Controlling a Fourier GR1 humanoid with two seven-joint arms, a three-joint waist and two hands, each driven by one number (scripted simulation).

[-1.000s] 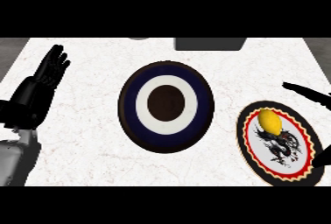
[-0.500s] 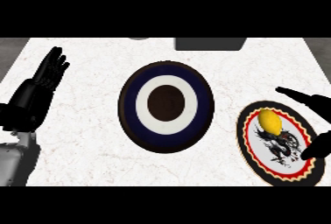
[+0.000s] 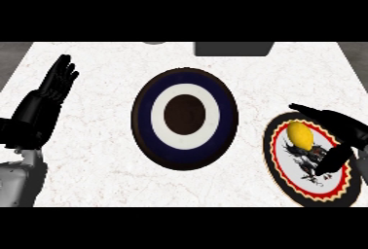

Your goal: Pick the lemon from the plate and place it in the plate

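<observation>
Yellow lemon (image 3: 300, 136) lies on the red-rimmed plate (image 3: 282, 175), in that plate's upper half, and has not been lifted. Right hand (image 3: 343, 131) is spread open around the lemon: one finger reaches over the plate's top edge just above the fruit, while another dark digit sits on the plate just right of and below it. No contact with the lemon can be confirmed; the hand has hold of nothing. Left of this plate, apart from it, sits the dark blue plate (image 3: 185, 160) with white ring and dark centre, judged to be the destination; it carries nothing. Left hand (image 3: 46, 99) rests open, fingers up, far left of the blue plate. Assessment: approach is nearly complete; grasp, lift, transfer and release all remain outstanding on the marbled surface (image 3: 101, 165).
</observation>
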